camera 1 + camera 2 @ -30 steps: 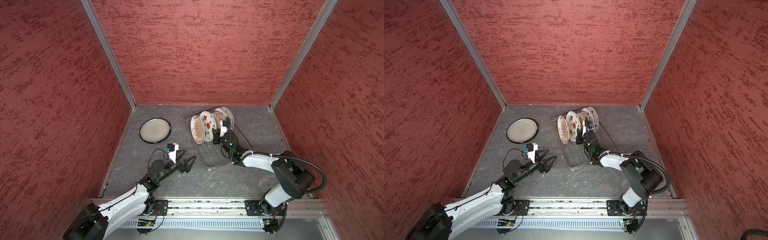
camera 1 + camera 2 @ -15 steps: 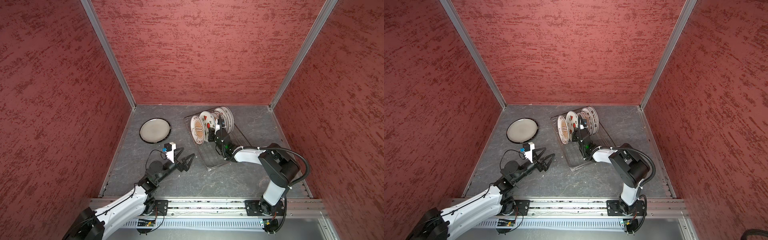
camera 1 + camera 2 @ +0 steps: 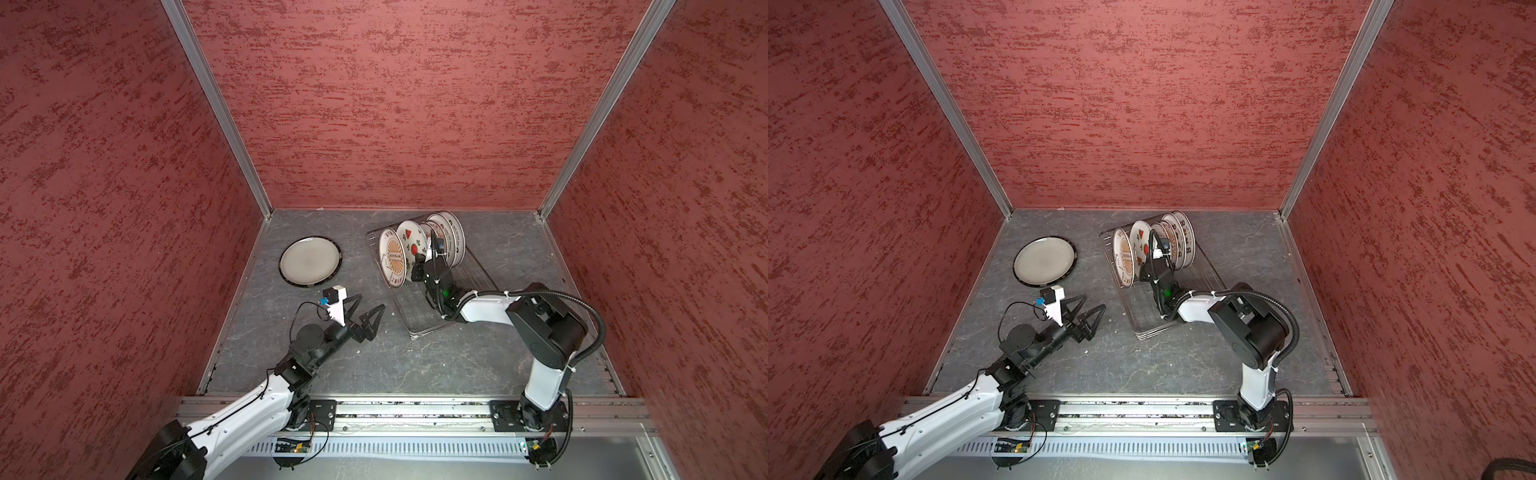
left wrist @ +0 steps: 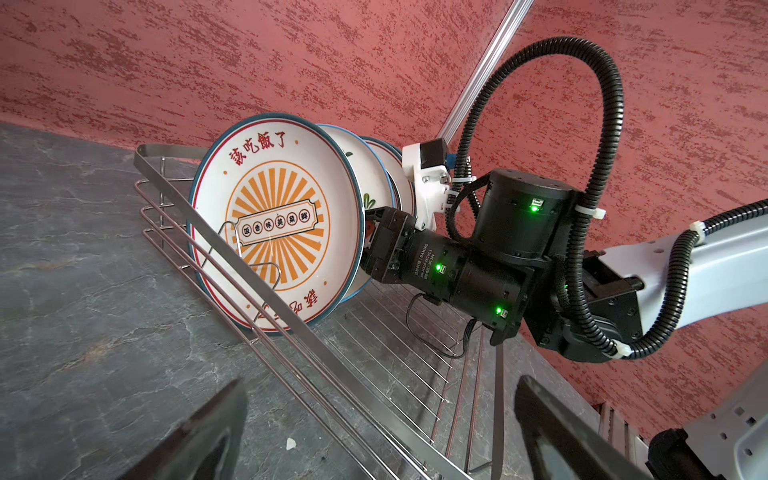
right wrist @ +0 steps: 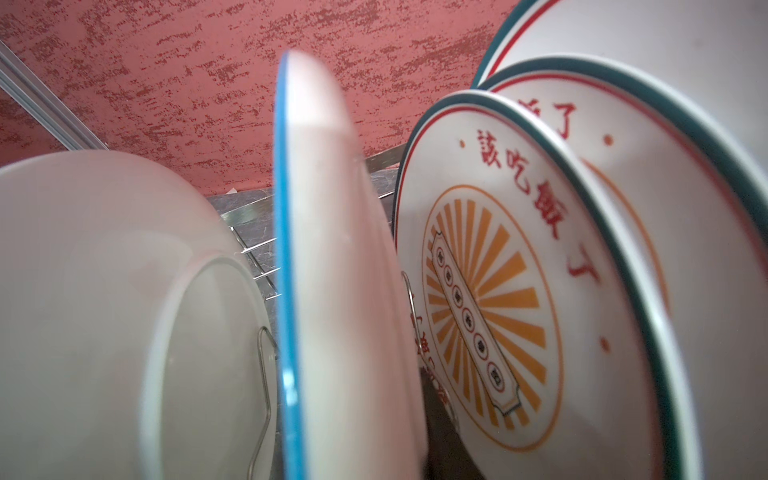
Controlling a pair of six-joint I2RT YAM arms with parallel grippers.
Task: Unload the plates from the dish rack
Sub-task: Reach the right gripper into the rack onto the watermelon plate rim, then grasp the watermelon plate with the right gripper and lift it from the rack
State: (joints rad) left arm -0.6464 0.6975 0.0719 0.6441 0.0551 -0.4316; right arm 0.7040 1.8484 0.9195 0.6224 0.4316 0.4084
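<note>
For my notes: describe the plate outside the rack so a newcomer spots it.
Find the wire rack near the back wall. Left of it, one plate lies flat on the table. Unlike the racked, printed plates, it is plain, dark-rimmed.

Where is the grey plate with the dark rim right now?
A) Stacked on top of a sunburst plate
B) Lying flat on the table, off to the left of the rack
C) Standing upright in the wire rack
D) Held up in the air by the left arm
B: in both top views the dark-rimmed plate lies flat on the table, alone and well clear of the dish rack.
</note>
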